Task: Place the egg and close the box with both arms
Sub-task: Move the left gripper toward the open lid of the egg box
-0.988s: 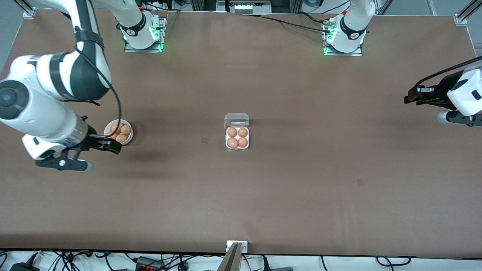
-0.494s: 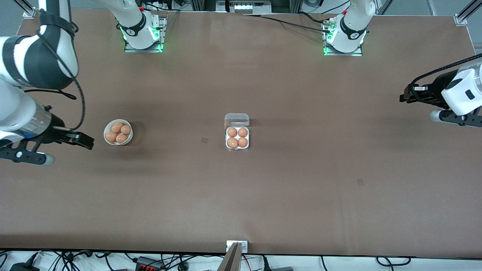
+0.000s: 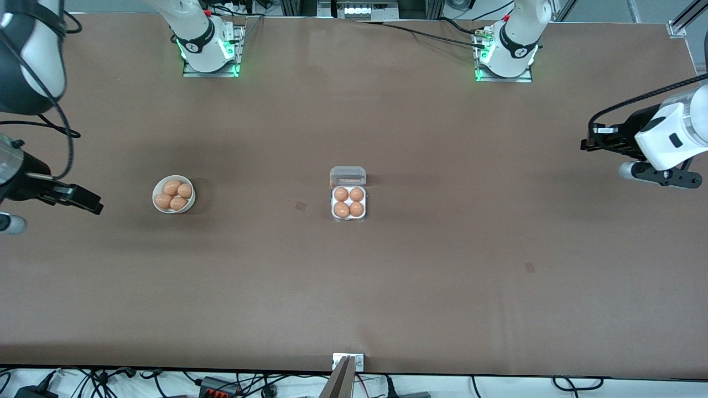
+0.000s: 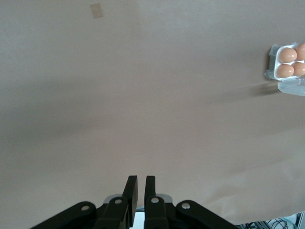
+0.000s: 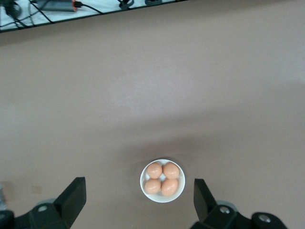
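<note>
Black fingers of the left gripper stand almost together with only a thin slit between them, and nothing is caught there. It hangs over bare brown table at the left arm's end, touching nothing. From this gripper the box sits well apart, toward the middle of the table, with open tabletop all the way between them. The box's clear lid is swung back and lies flat, farther from the front camera than the white base. All four cells are filled with eggs; the egg in the cell nearest the front camera on the right arm's side looks the same as the other three.

The right gripper has its fingers spread wide apart, holding nothing. It hangs over the table at the right arm's end. Seen from its wrist camera, the white bowl lies between the two spread fingertips but lower down on the table, not touched. The bowl holds four tan-orange eggs packed together. Bowl and box are well apart, with bare table between them.

Around the box the tabletop is free on every side. A small dark patch marks the surface between box and bowl, nearer the box. Both arms' bases stand along the table edge farthest from the front camera.
</note>
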Controlling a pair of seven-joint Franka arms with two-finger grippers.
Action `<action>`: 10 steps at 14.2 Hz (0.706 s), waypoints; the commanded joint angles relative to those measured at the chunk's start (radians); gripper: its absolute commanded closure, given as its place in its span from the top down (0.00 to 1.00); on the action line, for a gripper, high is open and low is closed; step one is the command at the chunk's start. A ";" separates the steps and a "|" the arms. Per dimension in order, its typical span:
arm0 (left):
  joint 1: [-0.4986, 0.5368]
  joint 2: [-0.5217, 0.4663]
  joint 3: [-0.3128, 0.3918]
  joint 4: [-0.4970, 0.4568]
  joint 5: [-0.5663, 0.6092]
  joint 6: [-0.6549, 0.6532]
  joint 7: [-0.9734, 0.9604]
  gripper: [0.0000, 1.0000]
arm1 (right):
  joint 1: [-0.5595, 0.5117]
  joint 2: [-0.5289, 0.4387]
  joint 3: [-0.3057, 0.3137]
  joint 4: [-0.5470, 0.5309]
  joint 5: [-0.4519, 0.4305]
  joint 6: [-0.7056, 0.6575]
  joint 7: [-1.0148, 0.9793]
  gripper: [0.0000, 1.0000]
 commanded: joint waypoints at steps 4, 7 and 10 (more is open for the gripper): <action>-0.116 0.026 0.000 0.027 -0.087 -0.017 -0.059 0.15 | -0.211 -0.061 0.250 -0.050 -0.094 -0.033 -0.016 1.00; -0.183 0.052 -0.001 0.027 -0.118 -0.014 -0.081 0.10 | -0.208 -0.087 0.250 -0.122 -0.095 0.000 -0.014 1.00; -0.271 0.098 0.000 0.030 -0.140 -0.005 -0.087 0.08 | -0.211 -0.099 0.250 -0.161 -0.095 0.020 -0.019 1.00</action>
